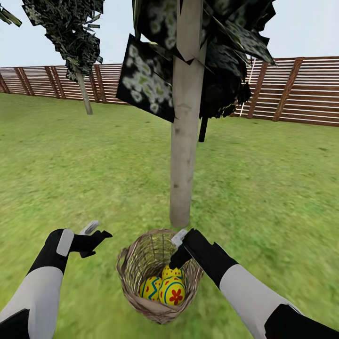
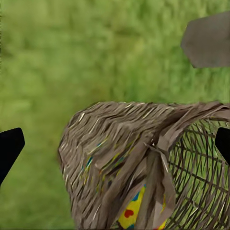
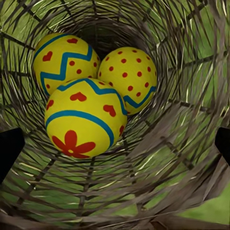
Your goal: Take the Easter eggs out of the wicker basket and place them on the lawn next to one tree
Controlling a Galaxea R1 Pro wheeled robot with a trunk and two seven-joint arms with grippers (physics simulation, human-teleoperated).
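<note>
Right tool (image 1: 180, 248), fingers apart, at the wicker basket (image 1: 129, 273) mouth; directly ahead, the flower-marked egg (image 3: 82, 120): smooth, rigid, probably slippery—grip across its middle. Left tool (image 1: 94, 233) apart, empty.

eggs (image 3: 91, 91): yellow, blue zigzags, red marks | basket (image 1: 136, 263): brown weave | lawn (image 1: 70, 165): mottled green | trunk (image 1: 185, 141): pale beige

The wicker basket (image 1: 157, 278) sits on the lawn (image 1: 273, 188) just in front of the tree (image 1: 184, 155), with the three Easter eggs (image 1: 165, 286) inside it. The right tool (image 1: 179, 249) reaches into its mouth; the left tool (image 1: 92, 238) hovers to its left. A fence (image 1: 301, 89) runs behind.
</note>
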